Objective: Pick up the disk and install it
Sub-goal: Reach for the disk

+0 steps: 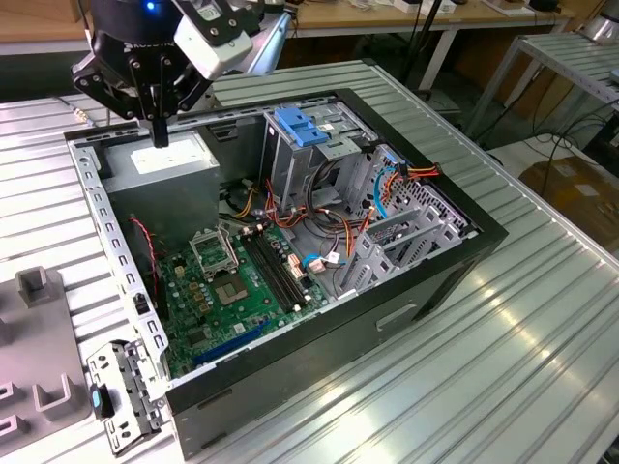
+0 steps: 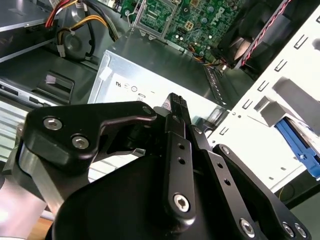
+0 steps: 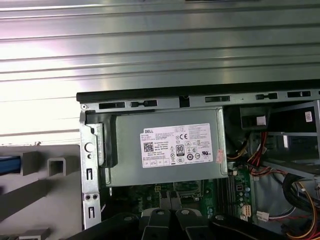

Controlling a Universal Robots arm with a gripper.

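My gripper (image 1: 158, 135) hangs over the back corner of the open computer case (image 1: 406, 290), at the exterior view's left. It is just above the grey power supply box (image 1: 164, 162) with the white sticker (image 3: 176, 146). The black fingers (image 3: 160, 216) lie pressed together with nothing between them, and their tips (image 2: 176, 102) point at the box. The disk is in the grey fixture beside the case. The metal drive cage (image 1: 319, 155), with a blue plastic latch (image 1: 298, 126) on top, stands at the back middle of the case.
The green motherboard (image 1: 237, 280) and loose red, orange and blue cables (image 1: 387, 188) fill the case floor. Grey fixture blocks (image 1: 39, 290) and a metal bracket (image 1: 121, 396) with a blue tab lie on the ribbed table (image 1: 464, 387) left of the case.
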